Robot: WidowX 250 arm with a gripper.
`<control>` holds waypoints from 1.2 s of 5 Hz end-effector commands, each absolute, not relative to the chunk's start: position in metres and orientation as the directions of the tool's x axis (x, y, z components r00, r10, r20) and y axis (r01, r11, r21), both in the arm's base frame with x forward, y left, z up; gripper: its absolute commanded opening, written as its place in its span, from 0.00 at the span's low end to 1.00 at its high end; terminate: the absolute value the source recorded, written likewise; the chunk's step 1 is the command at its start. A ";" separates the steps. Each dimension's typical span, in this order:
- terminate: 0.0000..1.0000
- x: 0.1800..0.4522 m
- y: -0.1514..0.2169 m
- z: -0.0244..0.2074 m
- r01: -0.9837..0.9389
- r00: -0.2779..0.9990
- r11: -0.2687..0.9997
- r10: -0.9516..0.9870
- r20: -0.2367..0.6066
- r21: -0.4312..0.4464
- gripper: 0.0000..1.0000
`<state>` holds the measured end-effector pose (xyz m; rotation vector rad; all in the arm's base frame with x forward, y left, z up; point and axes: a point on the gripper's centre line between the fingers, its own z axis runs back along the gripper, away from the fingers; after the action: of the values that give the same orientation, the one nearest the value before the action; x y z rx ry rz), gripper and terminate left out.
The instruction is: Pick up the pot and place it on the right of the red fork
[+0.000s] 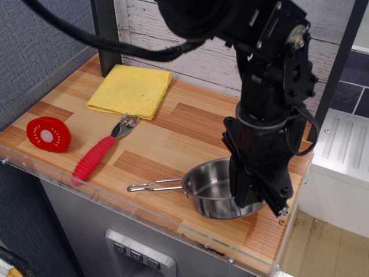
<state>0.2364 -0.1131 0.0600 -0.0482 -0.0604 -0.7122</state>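
Observation:
The pot is a shiny steel pan at the front right of the table, low over or on the wood. Its wire handle points left. My gripper comes down from above at the pot's right rim, with its fingers reaching into the bowl, and looks shut on that rim. The fingertips are partly hidden by the black gripper body. The red fork lies at the left, with its red handle toward the front edge and its tines toward the back. The pot is well to the right of it.
A yellow cloth lies at the back left. A red disc with a white centre sits at the far left. A clear plastic lip runs along the front edge. A dark post stands at the back left.

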 end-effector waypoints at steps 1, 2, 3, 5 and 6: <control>0.00 0.221 -0.098 0.051 0.677 0.735 0.736 -0.677 0.019 0.002 0.00; 0.00 0.216 -0.096 0.050 0.652 0.758 0.758 -0.652 -0.014 -0.010 1.00; 0.00 0.214 -0.090 0.057 0.622 0.782 0.781 -0.623 0.001 -0.058 1.00; 0.00 0.214 -0.050 0.113 0.463 0.886 0.874 -0.452 0.105 -0.145 1.00; 0.00 0.224 -0.024 0.143 0.354 0.926 0.931 -0.336 0.170 -0.089 1.00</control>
<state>0.2351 -0.0285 0.1336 -0.1118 -0.1186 -0.3338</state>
